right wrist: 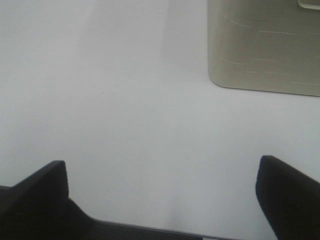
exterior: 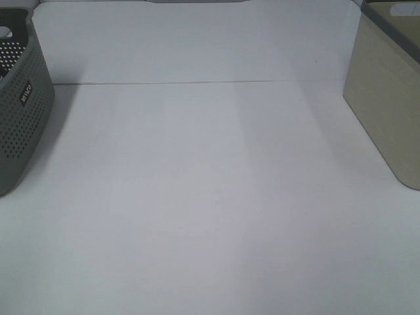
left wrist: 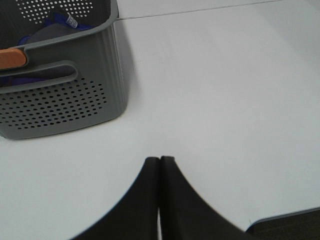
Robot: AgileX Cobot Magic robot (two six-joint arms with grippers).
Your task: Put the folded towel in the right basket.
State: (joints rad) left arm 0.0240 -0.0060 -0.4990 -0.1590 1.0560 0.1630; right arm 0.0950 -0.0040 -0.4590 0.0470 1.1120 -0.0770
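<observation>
nearest the cameras the two grippers are just hanging over the white table (exterior: 210, 216) with nothing in them. the left gripper (left wrist: 160, 161) is sitting with its fingers pressed together, the right gripper (right wrist: 162, 175) is sitting with its fingers spread wide apart, bare table between them.

further out, the grey perforated basket (left wrist: 60, 95) is sitting near the left gripper with some dark and blue cloth bunched inside, and the right basket (right wrist: 265, 47) — the beige solid-walled one — is standing on the far right of the table (exterior: 387, 105).

the folded towel isn't showing up in any view. it's not on the table, and none of the views is looking down into the beige bin, so i can't tell if it's already in there. my guess — either it's finished or it hasn't started, no way to say which.
</observation>
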